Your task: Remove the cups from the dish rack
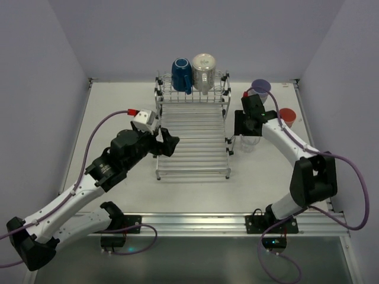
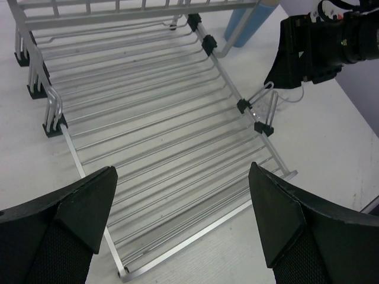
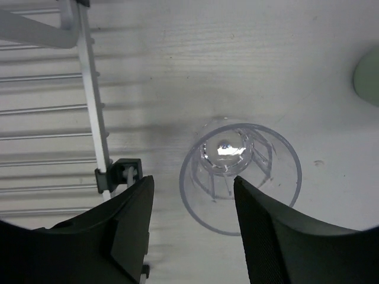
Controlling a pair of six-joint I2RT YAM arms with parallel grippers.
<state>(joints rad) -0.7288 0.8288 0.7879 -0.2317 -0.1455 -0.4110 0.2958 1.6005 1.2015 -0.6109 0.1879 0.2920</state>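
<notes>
Dish rack [image 1: 192, 136] centre, slats bare; dk-blue mug [image 1: 182, 74] + glass mug [image 1: 204, 72] on far tier, to go. L claw [image 2: 182, 171] wide, empty, over rack's L edge. Clear tumbler [image 1: 249, 142] just beside rack's R side; R claw [image 3: 192, 180] part-open astride its rim, no pinch. My worry: finger [image 3: 266, 236] looks inside rim, cd hook + tip it on lift.

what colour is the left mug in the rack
Dark blue; the mug shows best in the top view.
</notes>
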